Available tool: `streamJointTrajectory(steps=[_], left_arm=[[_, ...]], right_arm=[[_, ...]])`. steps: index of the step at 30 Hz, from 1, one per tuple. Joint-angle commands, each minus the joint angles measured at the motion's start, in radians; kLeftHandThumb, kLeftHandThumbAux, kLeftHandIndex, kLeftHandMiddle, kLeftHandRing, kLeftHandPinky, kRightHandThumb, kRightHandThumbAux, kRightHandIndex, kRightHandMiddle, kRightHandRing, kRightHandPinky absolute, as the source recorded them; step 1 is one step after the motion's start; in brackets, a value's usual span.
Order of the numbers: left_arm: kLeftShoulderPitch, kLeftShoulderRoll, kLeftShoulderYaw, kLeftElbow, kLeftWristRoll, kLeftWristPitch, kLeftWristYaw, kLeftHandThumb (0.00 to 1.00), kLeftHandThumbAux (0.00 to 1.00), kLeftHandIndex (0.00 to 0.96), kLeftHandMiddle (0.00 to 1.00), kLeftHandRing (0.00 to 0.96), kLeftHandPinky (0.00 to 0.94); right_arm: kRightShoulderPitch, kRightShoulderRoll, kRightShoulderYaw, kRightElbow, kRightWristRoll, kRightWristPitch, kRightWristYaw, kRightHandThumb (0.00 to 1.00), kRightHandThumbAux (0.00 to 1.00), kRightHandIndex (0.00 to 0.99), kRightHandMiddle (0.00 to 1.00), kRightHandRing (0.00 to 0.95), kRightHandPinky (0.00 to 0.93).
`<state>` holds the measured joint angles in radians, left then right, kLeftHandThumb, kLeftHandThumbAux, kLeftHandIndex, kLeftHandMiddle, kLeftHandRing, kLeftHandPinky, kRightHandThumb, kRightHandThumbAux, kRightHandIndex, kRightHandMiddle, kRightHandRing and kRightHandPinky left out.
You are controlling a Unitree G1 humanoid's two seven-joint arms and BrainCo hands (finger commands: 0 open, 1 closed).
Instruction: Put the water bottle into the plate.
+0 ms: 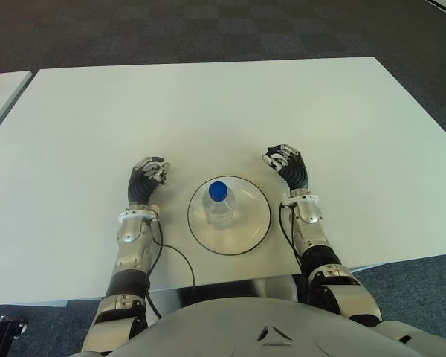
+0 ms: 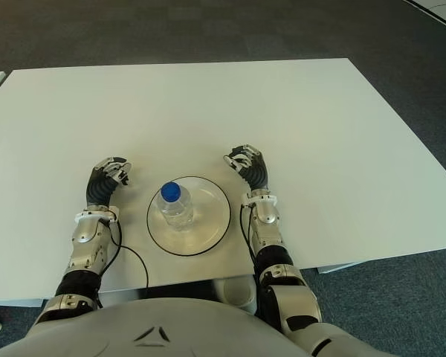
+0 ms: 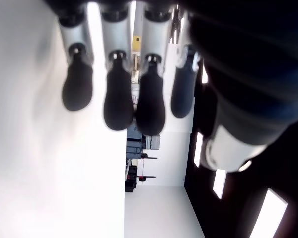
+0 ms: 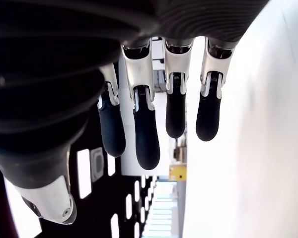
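A clear water bottle (image 1: 220, 205) with a blue cap (image 1: 218, 190) stands upright in the middle of a round white plate (image 1: 250, 233) with a dark rim, which sits on the white tabletop (image 1: 208, 111) close to its near edge, directly in front of the robot. The left hand (image 1: 149, 178) shows just beside the plate on its left, apart from both plate and bottle; its dark-tipped fingers (image 3: 118, 101) hang loosely side by side with nothing between them and the thumb. The right hand (image 1: 285, 163) shows just beside the plate on its right, slightly farther from the near edge than the left, also clear of the rim; its fingers (image 4: 146, 133) are likewise relaxed and empty. A thin black cable (image 1: 177, 260) loops across the tabletop from the left wrist toward the near edge. Beyond the far edge lies dark carpet (image 1: 208, 30), and the corner of a second white table (image 1: 4, 89) shows at the far left.
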<state>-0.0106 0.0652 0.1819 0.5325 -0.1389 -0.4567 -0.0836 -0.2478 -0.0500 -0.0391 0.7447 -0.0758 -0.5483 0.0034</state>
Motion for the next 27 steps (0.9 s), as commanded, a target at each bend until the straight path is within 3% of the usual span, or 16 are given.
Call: streamJointTrajectory(steps=[1, 13, 27], left_arm=[[0.017, 0.008, 0.000, 0.013, -0.004, 0.020, -0.019, 0.705, 0.717, 0.435, 0.690, 0.686, 0.674], [0.018, 0.011, 0.005, -0.003, -0.005, 0.052, -0.010, 0.705, 0.717, 0.435, 0.685, 0.684, 0.673], [0.021, -0.004, 0.024, -0.026, -0.020, 0.086, 0.011, 0.708, 0.714, 0.435, 0.673, 0.662, 0.646]], right_arm=[[0.029, -0.026, 0.034, -0.057, -0.058, 0.088, -0.022, 0.707, 0.729, 0.437, 0.728, 0.721, 0.704], [0.053, -0.046, 0.061, -0.153, -0.089, 0.206, -0.035, 0.709, 0.729, 0.437, 0.711, 0.705, 0.681], [0.063, -0.054, 0.068, -0.193, -0.087, 0.238, -0.037, 0.707, 0.730, 0.437, 0.708, 0.700, 0.699]])
